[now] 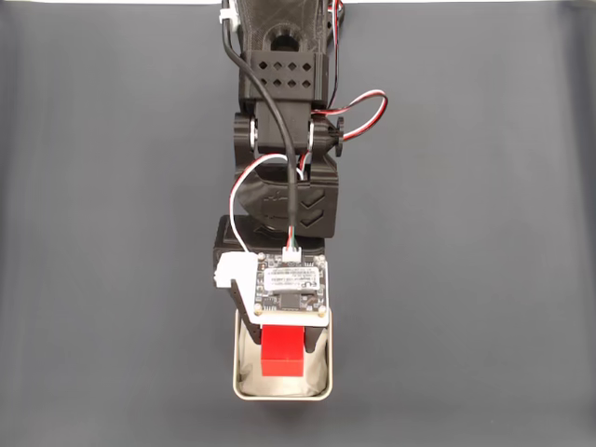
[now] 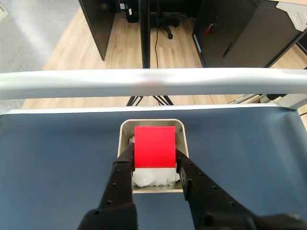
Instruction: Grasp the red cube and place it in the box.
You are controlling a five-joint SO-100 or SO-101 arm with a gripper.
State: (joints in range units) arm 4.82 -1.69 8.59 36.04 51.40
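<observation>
Gripper: [image 2: 154,160] one, black, both fingers [image 2: 120,177] pressed against the cube's sides, clamped on it
Cube: [image 2: 154,146] one, red, held between the fingers over the box, above the paper; seen from the fixed view [image 1: 282,350] it sits within the box outline
Box: [image 2: 125,128] one pale tin, holding white crumpled paper [image 2: 153,178]
Table: [image 1: 112,233] dark mat, box near its edge

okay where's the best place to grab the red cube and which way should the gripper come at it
Across its two flat side faces, coming from above, which is how the gripper has it now. In the wrist view one finger presses each side of the cube, over the box. The faces are plain, smooth and parallel, so the pads probably seat flat; the box walls leave little room for a sideways approach.
</observation>
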